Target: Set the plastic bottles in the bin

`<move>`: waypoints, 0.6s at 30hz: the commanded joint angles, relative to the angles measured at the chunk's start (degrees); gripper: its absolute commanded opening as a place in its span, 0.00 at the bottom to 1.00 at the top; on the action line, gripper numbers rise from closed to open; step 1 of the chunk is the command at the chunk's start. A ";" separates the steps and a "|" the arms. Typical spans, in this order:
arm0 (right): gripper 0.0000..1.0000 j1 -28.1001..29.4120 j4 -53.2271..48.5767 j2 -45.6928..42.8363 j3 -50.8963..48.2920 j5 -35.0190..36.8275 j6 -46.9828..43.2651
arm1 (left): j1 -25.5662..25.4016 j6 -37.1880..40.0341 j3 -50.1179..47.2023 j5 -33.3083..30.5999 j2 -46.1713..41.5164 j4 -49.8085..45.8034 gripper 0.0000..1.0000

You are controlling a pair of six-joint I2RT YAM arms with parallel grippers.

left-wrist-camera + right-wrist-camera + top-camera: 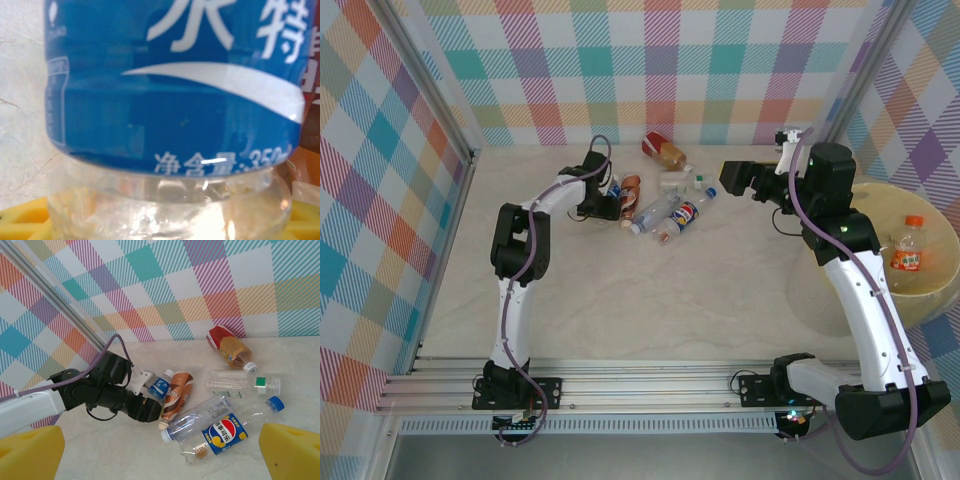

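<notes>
The right arm is reaching out beside the bin [932,218], which is holding one orange-labelled bottle [908,251]. The right tool [724,178] is hanging wide open over the desk [670,290]. The left arm is bending inward, its left tool [152,402] straddling a blue-labelled bottle [170,100], though I cannot tell if it is gripping. Six plastic bottles [220,429] in all are lying on the desk.

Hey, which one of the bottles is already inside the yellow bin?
The orange-capped bottle with the orange label: it sits in the bin, while the other bottles lie clustered on the table.
</notes>
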 commanded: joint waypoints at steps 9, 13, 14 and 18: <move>1.00 1.14 4.55 3.16 -1.93 -4.89 3.10 | 0.46 -2.35 -9.41 -0.86 -10.72 5.03 0.51; 1.00 3.65 7.65 5.02 -3.08 -6.18 5.37 | 0.46 -3.73 -12.82 0.81 -15.86 5.99 0.50; 1.00 4.66 8.71 5.65 -3.56 -6.61 5.84 | 0.48 -4.17 -14.07 1.60 -17.45 6.65 0.50; 1.00 8.88 10.39 8.34 -3.98 -4.53 6.03 | 0.46 -7.87 -19.56 3.80 -23.89 9.84 0.47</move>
